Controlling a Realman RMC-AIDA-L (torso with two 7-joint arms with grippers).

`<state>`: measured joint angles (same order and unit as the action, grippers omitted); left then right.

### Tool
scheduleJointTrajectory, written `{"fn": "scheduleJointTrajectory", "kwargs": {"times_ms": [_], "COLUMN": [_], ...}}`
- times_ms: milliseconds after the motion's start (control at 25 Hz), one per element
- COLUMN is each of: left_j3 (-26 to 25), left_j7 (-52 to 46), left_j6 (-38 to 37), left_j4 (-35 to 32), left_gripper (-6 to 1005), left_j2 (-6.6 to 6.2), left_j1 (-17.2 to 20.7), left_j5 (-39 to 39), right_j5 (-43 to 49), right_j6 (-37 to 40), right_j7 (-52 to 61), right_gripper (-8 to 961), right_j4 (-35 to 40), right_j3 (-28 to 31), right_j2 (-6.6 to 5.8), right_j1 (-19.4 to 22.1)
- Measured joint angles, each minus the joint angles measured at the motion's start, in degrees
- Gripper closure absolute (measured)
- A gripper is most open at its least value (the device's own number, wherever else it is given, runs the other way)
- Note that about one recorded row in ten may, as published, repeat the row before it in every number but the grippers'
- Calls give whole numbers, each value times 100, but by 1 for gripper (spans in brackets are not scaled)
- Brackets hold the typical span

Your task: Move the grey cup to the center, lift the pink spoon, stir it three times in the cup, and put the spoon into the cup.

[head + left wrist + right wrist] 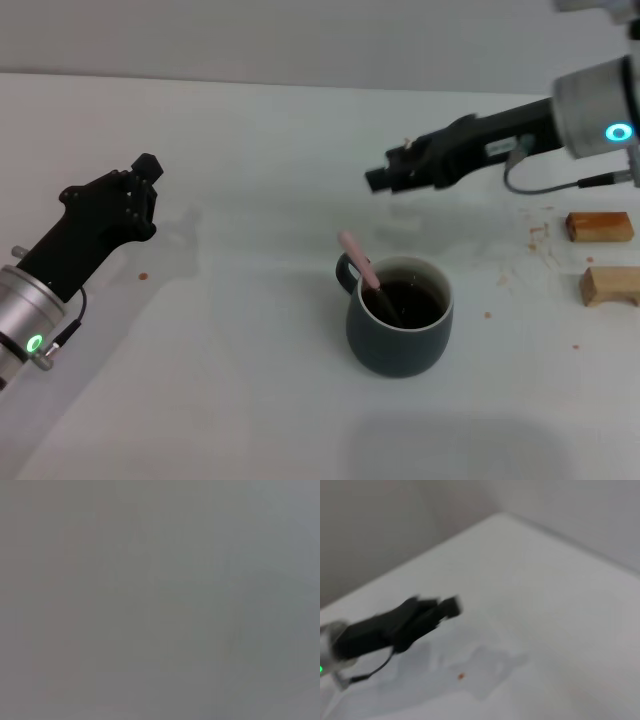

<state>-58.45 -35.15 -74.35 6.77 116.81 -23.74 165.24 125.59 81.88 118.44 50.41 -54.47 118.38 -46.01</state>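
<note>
- While spoon rests inside cup, task judged all but complete; only withdrawal of arms left.
- Worktop (pixel 250 420): white, carrying one cup, one spoon, two wooden blocks.
- Left pincer (pixel 140 185): hovering well apart on cup's left, holding nothing; pressed together.
- Right pincer (pixel 385 175): raised beyond cup, nearer of the two, holding nothing; finger state cannot be told.
- Grey cup (pixel 400 335): one, upright near centre, below right pincer, dark liquid inside.
- Wooden blocks (pixel 600 226): two, at right edge.
- Pink spoon (pixel 358 258): one, bowl submerged, long axis leaning up-left over rim by handle.
</note>
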Motion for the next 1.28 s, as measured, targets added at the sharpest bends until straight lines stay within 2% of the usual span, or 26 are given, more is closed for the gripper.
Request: {"fn": "scheduleJointTrajectory", "kwargs": {"times_ms": [160, 320, 480, 560, 640, 720, 800, 920, 1080, 1280], "left_j3": [-144, -345, -553, -1024, -1449, -1791, -2188, -2835, -3361, -3408], "left_j7": [-16, -18, 1, 53, 53, 53, 63, 168, 442, 579], "left_j6": [-132, -316, -584, -946, -1138, -1251, -1346, -1427, -1487, -1576], "left_j4": [26, 39, 20, 13, 36, 47, 52, 62, 67, 69], "left_gripper": [892, 891, 891, 890, 890, 890, 889, 889, 888, 750], "left_j2": [-36, -57, -109, -213, -260, -272, -234, -65, 107, 124], "left_j1": [132, 256, 398, 645, 837, 983, 1111, 1253, 1291, 1298], "left_j5": [-2, -1, -1, 0, -2, 0, -5, -6, -1, 2], "right_j5": [-785, -2219, -4254, -5457, -6678, -8073, -9159, -10149, -10707, -10762], "right_j6": [-251, -621, -774, -741, -649, -429, -211, 1, 73, 81], "right_j7": [-580, -1836, -3775, -4967, -6051, -7076, -7839, -8561, -8996, -9021], "right_gripper": [486, 487, 487, 487, 486, 486, 487, 487, 487, 487], "right_j4": [321, 389, -60, -519, -1082, -1806, -2492, -3259, -3801, -3952], "right_j3": [306, 433, 514, 519, 521, 542, 605, 726, 782, 849], "right_j2": [1, 14, 46, 71, 75, 60, 52, 50, 64, 68], "right_j1": [624, 1478, 2390, 2818, 3099, 3288, 3349, 3308, 3182, 3113]}}
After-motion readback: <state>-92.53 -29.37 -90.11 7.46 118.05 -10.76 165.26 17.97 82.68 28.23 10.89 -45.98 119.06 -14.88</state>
